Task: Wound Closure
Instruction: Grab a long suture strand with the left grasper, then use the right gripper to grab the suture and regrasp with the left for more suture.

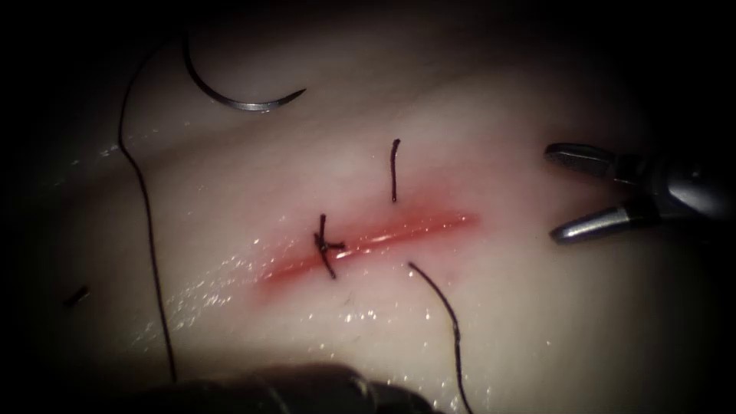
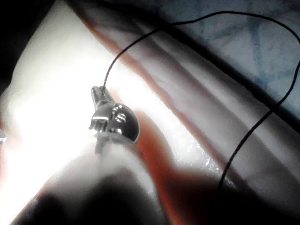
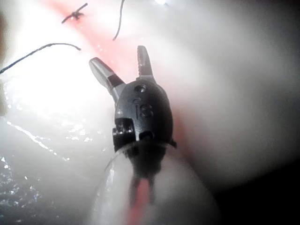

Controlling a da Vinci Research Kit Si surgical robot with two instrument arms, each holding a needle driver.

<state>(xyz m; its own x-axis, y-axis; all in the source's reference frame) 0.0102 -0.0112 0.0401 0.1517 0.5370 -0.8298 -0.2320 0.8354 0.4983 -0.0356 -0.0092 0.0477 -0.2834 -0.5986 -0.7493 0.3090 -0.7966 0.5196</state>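
In the endoscope view, the pale, glistening tissue is lying under the light with its cut, a narrow slit wet with red fluid, running slantwise across the middle. One tied stitch, a small dark knot with short cut ends, is sitting across the cut toward its left end. The curved steel needle is lying free on the tissue well up and left of the cut, not in the tissue and held by neither tool, with its dark thread trailing down the left side. Two ends of one thread passed through the tissue across the cut are resting near the cut: a short one just above it and a longer one curving away below. The right end effector is hovering to the right of the cut, its two smooth metal jaws spread apart and holding nothing. In the left wrist view, the left end effector is sitting with jaws together, clamped on the thin dark thread, which is looping away over the tissue. In the right wrist view, the right end effector is showing its jaws parted and empty, above the reddened cut. Judging from this, one stitch is finished and most of the cut is still gaping; the second stitch's thread is already through the tissue and needs tying.
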